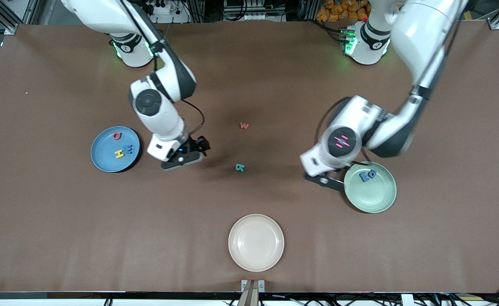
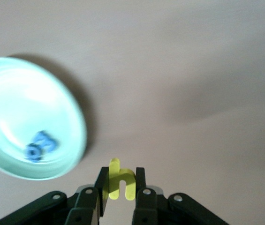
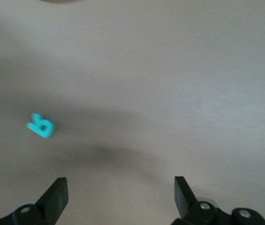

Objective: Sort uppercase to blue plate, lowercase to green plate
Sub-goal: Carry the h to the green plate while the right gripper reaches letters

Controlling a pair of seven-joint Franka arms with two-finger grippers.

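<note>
The left tool point(image 2: 121, 187) is clamped on a yellow lowercase h point(image 2: 119, 180), up in the air just beside the green plate point(image 1: 377, 199), which holds two blue letters point(image 1: 367, 175). The right tool point(image 3: 121, 197), fingers spread wide and empty, hangs over bare bench point(image 1: 53, 238) near the blue plate point(image 1: 104, 159), which carries a red Q point(image 1: 117, 136), yellow H point(image 1: 119, 153) and blue W point(image 1: 129, 148). A teal letter point(image 1: 240, 167) and red w point(image 1: 243, 125) lie mid-bench.
</note>
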